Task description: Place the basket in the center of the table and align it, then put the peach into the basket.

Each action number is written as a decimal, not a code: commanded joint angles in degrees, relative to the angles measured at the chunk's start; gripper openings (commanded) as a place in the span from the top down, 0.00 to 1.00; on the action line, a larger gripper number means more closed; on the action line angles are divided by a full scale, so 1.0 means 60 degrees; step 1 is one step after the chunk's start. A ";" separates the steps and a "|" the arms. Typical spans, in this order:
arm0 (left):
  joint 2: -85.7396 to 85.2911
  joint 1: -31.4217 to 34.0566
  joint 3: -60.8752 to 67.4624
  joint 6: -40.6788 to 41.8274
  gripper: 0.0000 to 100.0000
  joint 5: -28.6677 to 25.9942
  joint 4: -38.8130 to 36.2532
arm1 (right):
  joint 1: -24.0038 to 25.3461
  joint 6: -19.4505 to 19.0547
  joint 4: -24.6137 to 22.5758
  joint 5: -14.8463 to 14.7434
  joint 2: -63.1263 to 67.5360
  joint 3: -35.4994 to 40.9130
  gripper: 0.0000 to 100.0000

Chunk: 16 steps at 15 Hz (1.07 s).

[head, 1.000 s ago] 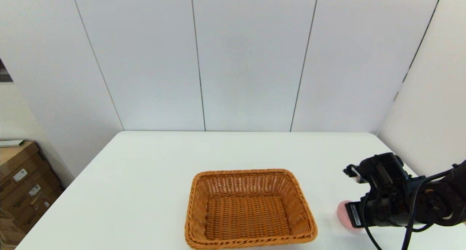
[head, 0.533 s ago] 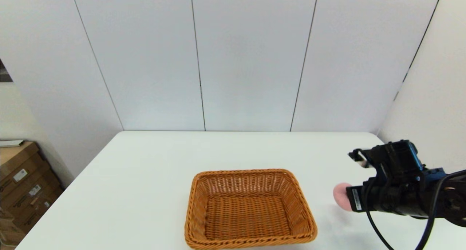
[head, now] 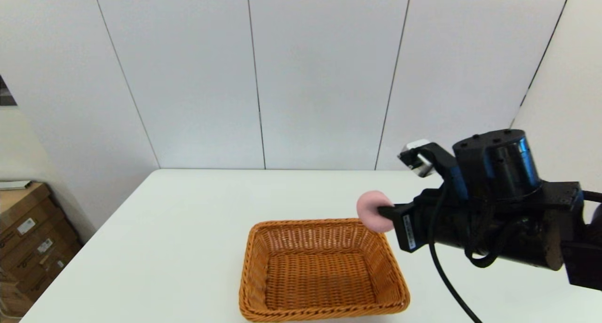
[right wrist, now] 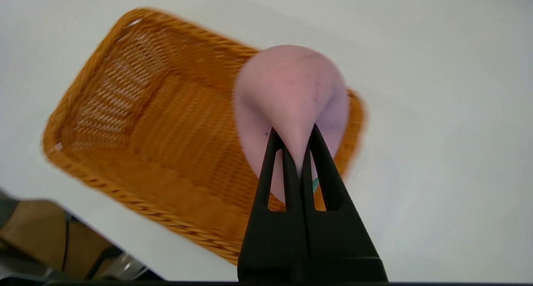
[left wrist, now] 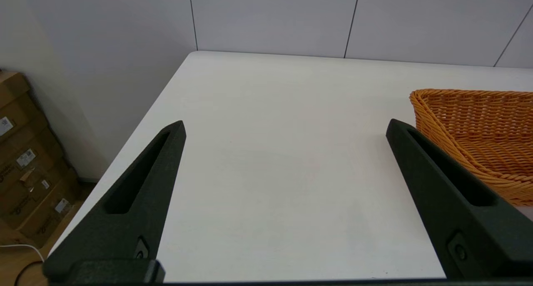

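The orange-brown wicker basket (head: 322, 271) stands empty on the white table (head: 188, 229), near its front middle. My right gripper (head: 383, 212) is shut on the pale-pink peach (head: 372, 210), holding it in the air above the basket's far right corner. In the right wrist view the peach (right wrist: 291, 107) is squeezed between the two black fingers (right wrist: 272, 161), with the basket (right wrist: 137, 123) below it. My left gripper (left wrist: 285, 130) is open over bare table to the left of the basket (left wrist: 479, 136), out of the head view.
Cardboard boxes (head: 28, 238) are stacked on the floor beyond the table's left edge. White wall panels close off the back and right sides. The table's left edge (left wrist: 137, 128) runs close to the left gripper.
My right gripper has lifted the peach off the table at the right and carried it up and leftward, to above the basket's far right corner. The basket has not moved.
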 commanded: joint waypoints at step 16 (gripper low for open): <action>-0.0007 0.0002 0.0000 -0.0101 0.00 0.0004 -0.0002 | -0.1896 0.0206 0.1002 -0.1342 -0.2388 -0.0391 0.00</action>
